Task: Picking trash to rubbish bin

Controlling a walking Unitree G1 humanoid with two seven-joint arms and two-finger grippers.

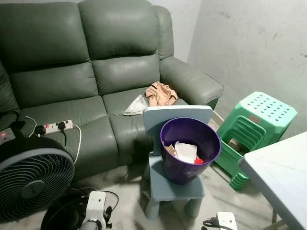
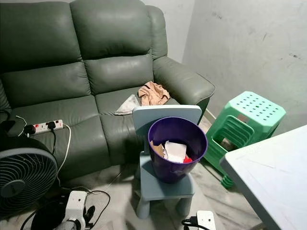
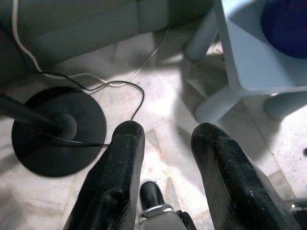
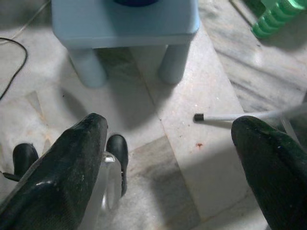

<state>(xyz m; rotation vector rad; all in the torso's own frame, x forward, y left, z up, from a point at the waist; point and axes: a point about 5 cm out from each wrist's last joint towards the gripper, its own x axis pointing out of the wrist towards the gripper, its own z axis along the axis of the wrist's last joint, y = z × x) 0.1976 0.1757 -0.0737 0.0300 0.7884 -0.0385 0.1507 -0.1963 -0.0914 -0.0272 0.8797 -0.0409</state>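
A purple rubbish bin (image 1: pixel 180 170) stands on a small light-blue chair (image 1: pixel 175 190) in front of the sofa. White paper and brown and red scraps (image 1: pixel 185 152) lie inside it. On the sofa seat behind the chair rest a crumpled tan piece (image 1: pixel 160 93) and a flat whitish wrapper (image 1: pixel 136 105). My left gripper (image 3: pixel 169 132) hangs low over the floor beside the chair, open, nothing between its fingers. My right gripper (image 4: pixel 171 125) also hangs near the floor before the chair's legs (image 4: pixel 174 62), open wide and empty.
A green leather sofa (image 1: pixel 96 86) fills the back, with a power strip (image 1: pixel 56 126) on its seat. A black fan (image 1: pixel 29 182) stands at the left; its round base (image 3: pixel 57 129) and cables lie on the floor. Stacked green stools (image 1: pixel 256 122) and a white table (image 1: pixel 283 172) are at the right.
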